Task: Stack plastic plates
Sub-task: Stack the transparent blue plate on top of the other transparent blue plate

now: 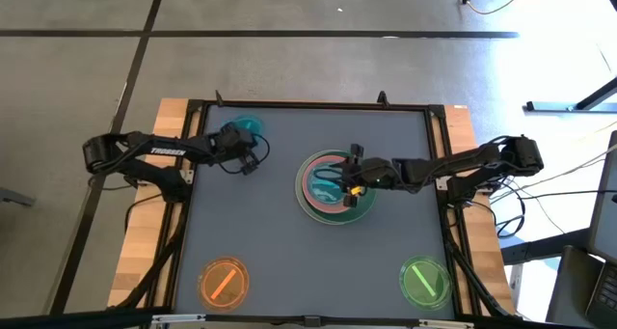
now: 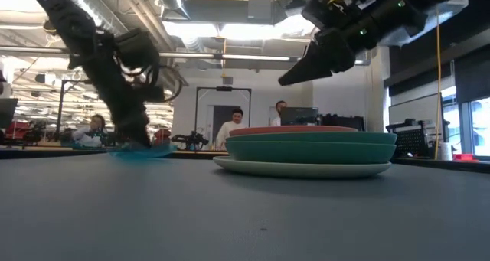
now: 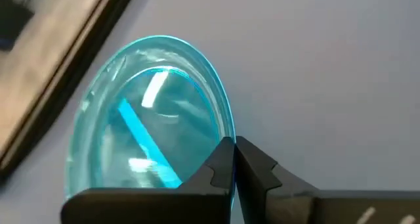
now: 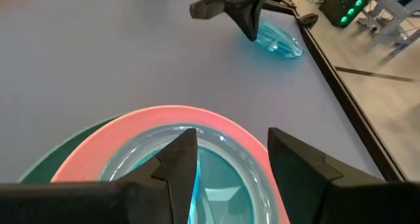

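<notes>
A small translucent teal plate (image 3: 151, 119) lies at the table's far left (image 1: 247, 124), and my left gripper (image 3: 233, 152) is shut on its rim. At the table's middle stands a stack (image 1: 333, 186): a cream-white plate (image 2: 302, 168) at the bottom, a green one (image 2: 310, 150), a pink one (image 4: 164, 119) and a teal one (image 4: 216, 171) on top. My right gripper (image 4: 230, 152) hovers open just above the stack, clear of it in the low view (image 2: 295, 73). An orange plate (image 1: 224, 281) and a lime green plate (image 1: 424, 279) lie flat near the front edge. My left gripper pinches the teal plate's rim (image 3: 225, 122) between its two fingers, on the side toward the table's near edge. The fingers slant down at it from the table's left. The held side looks slightly raised, with the opposite rim (image 4: 292, 52) low at the table.
A black frame (image 1: 308, 105) runs around the grey tabletop, with wooden boards (image 1: 145, 223) outside it on both sides. Bare grey surface lies between the stack and the two front plates. People stand in the room beyond the table.
</notes>
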{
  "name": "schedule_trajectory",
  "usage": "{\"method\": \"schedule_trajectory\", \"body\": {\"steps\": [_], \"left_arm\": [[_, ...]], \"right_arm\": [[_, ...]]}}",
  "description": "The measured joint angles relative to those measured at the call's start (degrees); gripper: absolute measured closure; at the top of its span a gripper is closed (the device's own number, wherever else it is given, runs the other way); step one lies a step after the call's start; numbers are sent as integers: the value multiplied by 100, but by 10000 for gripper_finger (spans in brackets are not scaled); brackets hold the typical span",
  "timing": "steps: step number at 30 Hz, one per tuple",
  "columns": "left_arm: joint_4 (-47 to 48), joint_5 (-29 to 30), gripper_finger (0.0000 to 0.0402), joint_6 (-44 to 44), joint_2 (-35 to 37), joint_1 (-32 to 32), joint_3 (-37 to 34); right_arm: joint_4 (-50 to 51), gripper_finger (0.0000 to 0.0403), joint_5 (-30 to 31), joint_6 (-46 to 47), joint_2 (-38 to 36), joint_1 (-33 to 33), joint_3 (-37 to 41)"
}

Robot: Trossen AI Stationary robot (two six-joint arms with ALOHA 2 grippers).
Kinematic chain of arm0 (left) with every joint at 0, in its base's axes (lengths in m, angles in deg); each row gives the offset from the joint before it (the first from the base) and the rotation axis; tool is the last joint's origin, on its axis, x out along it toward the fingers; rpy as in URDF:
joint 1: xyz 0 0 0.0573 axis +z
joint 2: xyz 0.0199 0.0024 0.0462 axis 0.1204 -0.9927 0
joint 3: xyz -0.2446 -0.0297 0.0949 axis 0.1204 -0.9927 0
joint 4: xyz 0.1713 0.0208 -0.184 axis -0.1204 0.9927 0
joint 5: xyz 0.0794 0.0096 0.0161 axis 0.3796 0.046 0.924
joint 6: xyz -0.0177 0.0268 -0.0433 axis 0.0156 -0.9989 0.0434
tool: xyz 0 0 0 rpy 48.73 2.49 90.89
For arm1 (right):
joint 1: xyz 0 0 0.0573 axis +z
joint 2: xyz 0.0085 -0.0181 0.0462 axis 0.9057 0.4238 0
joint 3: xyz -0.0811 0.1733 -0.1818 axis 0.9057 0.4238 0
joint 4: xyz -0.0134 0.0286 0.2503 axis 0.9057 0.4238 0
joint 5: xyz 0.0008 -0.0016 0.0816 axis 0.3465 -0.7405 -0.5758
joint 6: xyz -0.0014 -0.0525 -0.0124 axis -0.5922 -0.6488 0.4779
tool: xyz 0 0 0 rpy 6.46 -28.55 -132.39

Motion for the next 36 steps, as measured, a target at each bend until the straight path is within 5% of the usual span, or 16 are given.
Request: {"method": "schedule_trajectory", "body": {"steps": [15, 24, 36], "left_arm": [[-2, -90, 397, 67, 46, -1787, 1432], [-528, -98, 397, 143, 7, -2615, 1752], [-2293, -262, 397, -8, -973, -3300, 1753]], "right_arm": [[1123, 223, -8, 53, -14, 313, -779], [1337, 223, 477, -318, -631, 1311, -893], [2216, 223, 756, 741, -1016, 2840, -744]]}}
